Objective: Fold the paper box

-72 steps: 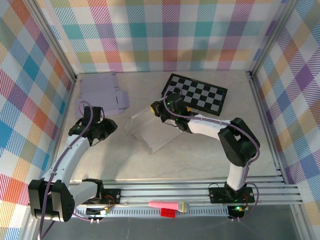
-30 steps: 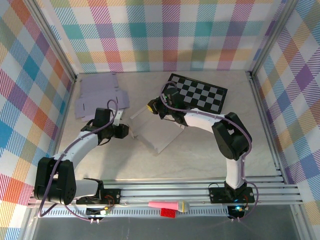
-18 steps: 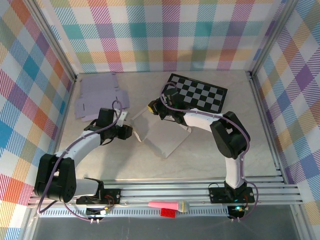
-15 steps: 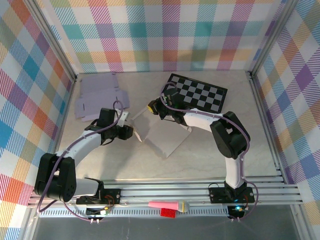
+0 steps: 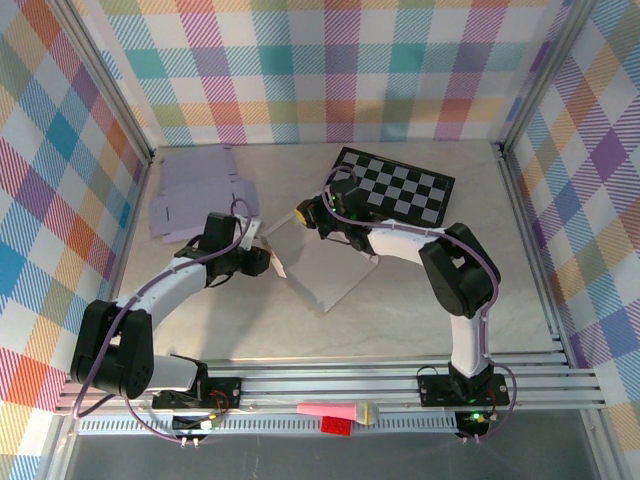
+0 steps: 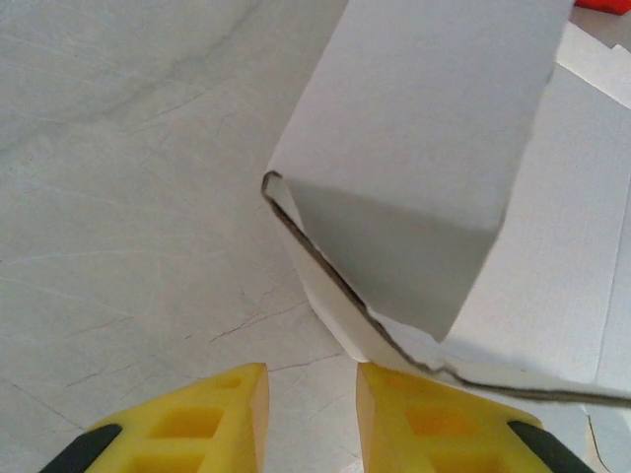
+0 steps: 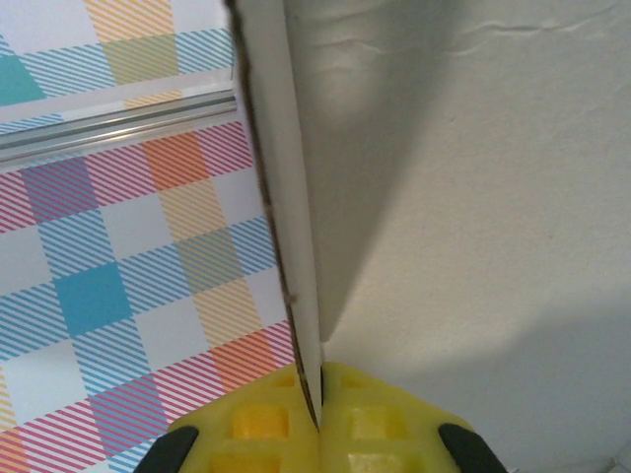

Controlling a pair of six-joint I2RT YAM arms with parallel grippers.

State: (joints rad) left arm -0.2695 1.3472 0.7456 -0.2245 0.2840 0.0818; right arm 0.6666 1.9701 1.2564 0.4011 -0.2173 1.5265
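Observation:
The white paper box (image 5: 325, 270) lies partly unfolded on the table in front of the checkerboard, its far left corner lifted. My right gripper (image 5: 303, 214) is shut on that lifted edge; in the right wrist view the thin cardboard edge (image 7: 291, 217) runs straight down between the closed yellow fingers (image 7: 266, 424). My left gripper (image 5: 270, 264) sits low at the box's left side. In the left wrist view a raised flap of the box (image 6: 434, 148) stands just ahead of the left gripper (image 6: 311, 394), which is open with bare table between its jaws; the right finger (image 6: 434, 419) is close to the cardboard edge.
A black-and-white checkerboard (image 5: 395, 190) lies behind the box at the back right. Flat pale sheets (image 5: 195, 190) are stacked at the back left. Pink and red items (image 5: 335, 412) rest on the front rail. Plaid walls and metal frame posts enclose the table.
My left gripper has slid right, up to the box's left edge, and its jaws have stayed partly open. The box has shifted a little. The right gripper keeps its hold.

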